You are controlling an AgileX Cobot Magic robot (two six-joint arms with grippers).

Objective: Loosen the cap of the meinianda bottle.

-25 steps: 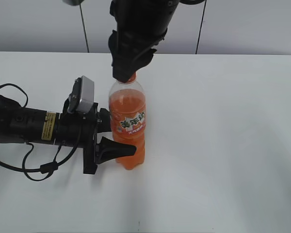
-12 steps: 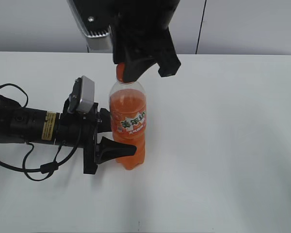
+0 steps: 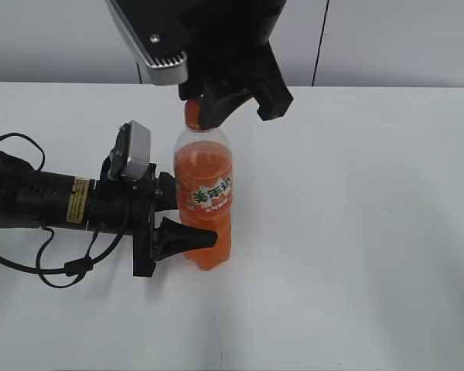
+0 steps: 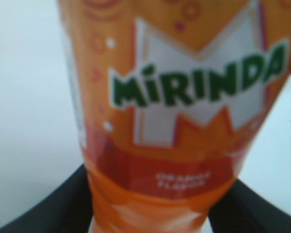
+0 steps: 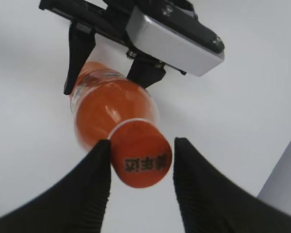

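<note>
The meinianda bottle (image 3: 203,193) stands upright on the white table (image 3: 356,232), full of orange drink, its label facing me. My left gripper (image 3: 187,218) is shut on its lower body; in the left wrist view its black fingers (image 4: 48,208) press both sides of the bottle (image 4: 184,121). My right gripper (image 5: 141,145) hangs over the orange cap (image 5: 140,160) from above, open. One finger touches the cap's side, and a gap shows at the other. In the exterior view the cap (image 3: 192,114) peeks out at the left of the right gripper (image 3: 236,113).
The left arm (image 3: 54,201) lies low along the table from the left, with cables looping near the front left edge. A silver wrist camera (image 3: 151,39) juts out above the bottle. A grey wall rises behind the table.
The right gripper has turned about the cap, so the cap it covered a second ago now shows. Its jaws have parted slightly. The left gripper and bottle have stayed put.
</note>
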